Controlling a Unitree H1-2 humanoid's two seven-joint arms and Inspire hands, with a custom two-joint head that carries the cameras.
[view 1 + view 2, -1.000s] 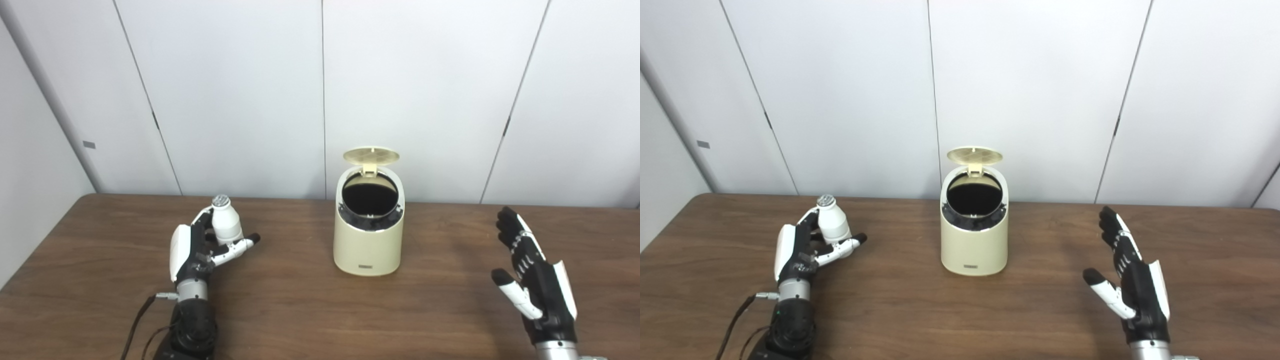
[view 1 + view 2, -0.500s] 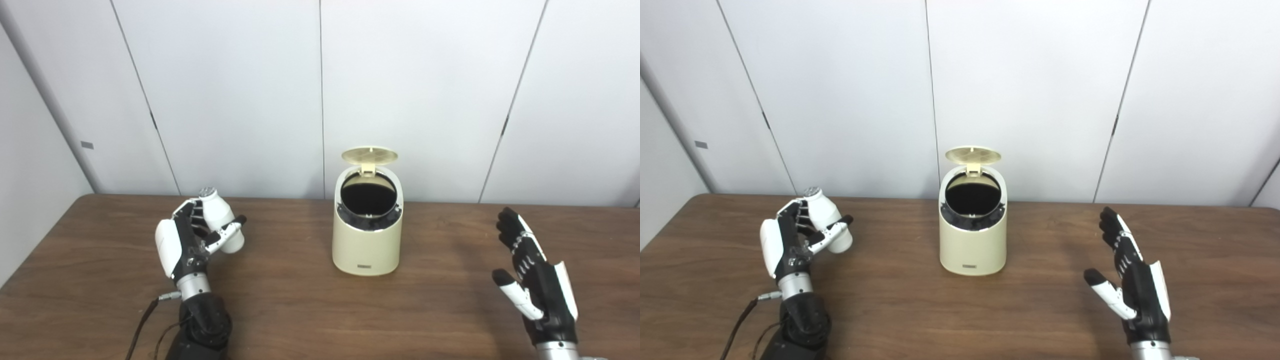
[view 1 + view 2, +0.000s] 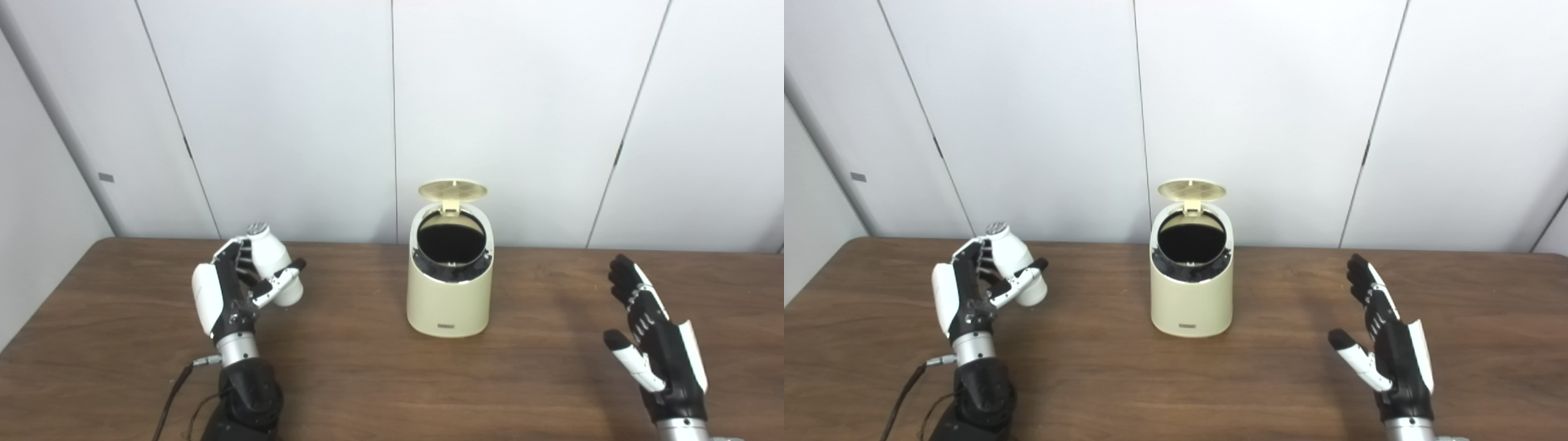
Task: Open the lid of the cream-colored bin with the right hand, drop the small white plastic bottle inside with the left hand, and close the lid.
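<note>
A cream-colored bin (image 3: 449, 288) stands near the middle of a dark wooden table (image 3: 367, 380), its round lid (image 3: 452, 190) flipped up at the back, at 12 o'clock of the dark, uncovered mouth. At the bin's 9 o'clock, well apart from it, the robot's left hand (image 3: 229, 294) is raised off the tabletop with its fingers and thumb wrapped around the small white plastic bottle (image 3: 274, 269); the bottle is tilted, its silver-grey cap (image 3: 256, 229) pointing up and away toward 11 o'clock, its base toward the bin. A thin cable (image 3: 177, 386) trails from the left wrist toward the picture's bottom edge. At the bin's 4 o'clock, also well apart, the right hand (image 3: 652, 334) holds nothing, its palm turned inward toward the bin, its fingers stretched wide and pointing toward 11 o'clock, its thumb jutting to the side. Pale wall panels (image 3: 502, 104) fill the background behind the table.
</note>
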